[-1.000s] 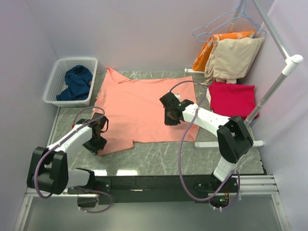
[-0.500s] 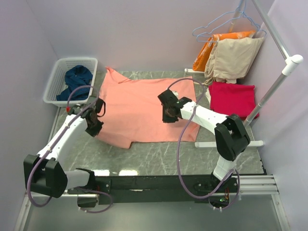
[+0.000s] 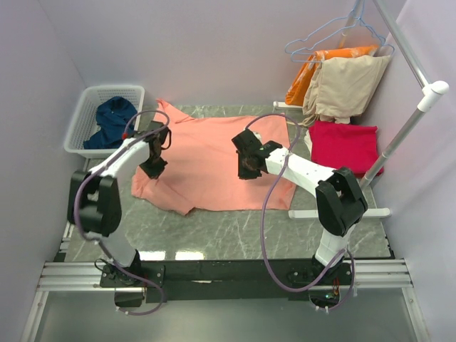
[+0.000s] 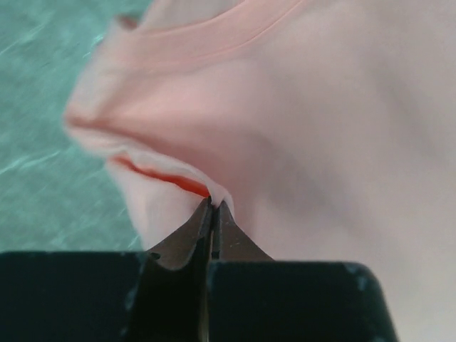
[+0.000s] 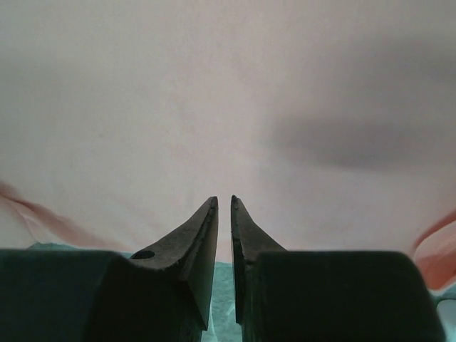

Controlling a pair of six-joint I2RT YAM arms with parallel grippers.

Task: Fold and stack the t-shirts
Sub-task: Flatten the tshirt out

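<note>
The salmon-pink t-shirt (image 3: 214,157) lies spread on the marble table, its near-left part lifted and folded inward. My left gripper (image 3: 154,168) is shut on a pinch of its edge; in the left wrist view the cloth (image 4: 342,107) bunches at the closed tips of the gripper (image 4: 213,201). My right gripper (image 3: 246,169) hovers low over the middle of the shirt (image 5: 214,85). Its jaws (image 5: 224,201) stand a narrow gap apart with nothing between them. A crimson-red t-shirt (image 3: 345,146) lies folded at the right. A navy-blue t-shirt (image 3: 114,121) sits crumpled in the basket.
A white mesh basket (image 3: 107,90) stands at the back left. A garment rack pole (image 3: 410,121) rises at the right, with orange and beige clothes (image 3: 345,82) on hangers at the back right. The rack's white foot bar (image 3: 338,212) lies beside the shirt's near-right corner.
The left gripper moved away from the bases and slightly rightward, then closed on the shirt's near-left edge. The right gripper shifted slightly left and narrowed.
</note>
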